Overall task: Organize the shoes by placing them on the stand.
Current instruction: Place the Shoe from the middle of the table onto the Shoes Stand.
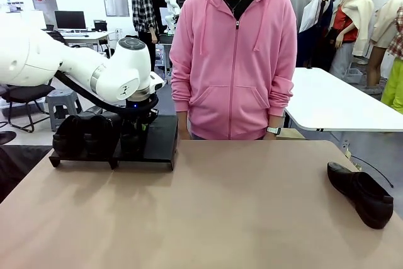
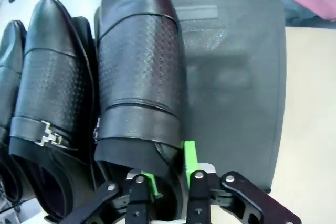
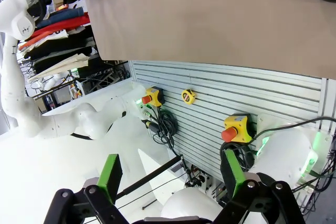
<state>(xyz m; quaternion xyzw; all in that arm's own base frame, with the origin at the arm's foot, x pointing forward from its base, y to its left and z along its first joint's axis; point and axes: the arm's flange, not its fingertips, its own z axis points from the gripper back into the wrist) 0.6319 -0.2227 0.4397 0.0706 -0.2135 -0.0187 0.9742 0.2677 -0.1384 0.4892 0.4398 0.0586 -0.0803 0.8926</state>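
Observation:
Three black shoes lie side by side on the left part of the stand (image 2: 236,77), toes pointing away from me. My left gripper (image 2: 170,174) straddles the heel wall of the rightmost shoe (image 2: 139,61), one green pad inside it and one outside, jaws slightly parted. In the front view the left arm hangs over the stand (image 1: 160,146) and the shoes on it (image 1: 85,133) at the table's far left. Another shoe (image 1: 360,194) lies alone on the table near the right edge. My right gripper (image 3: 170,177) is off the table, wide open and holding nothing.
A person in a pink hoodie (image 1: 234,61) stands at the far edge, just right of the stand. The stand's right panel is bare. The beige tabletop (image 1: 220,212) stretches between the stand and the lone shoe. A flat slatted deck with stop buttons (image 3: 236,127) lies below the right gripper.

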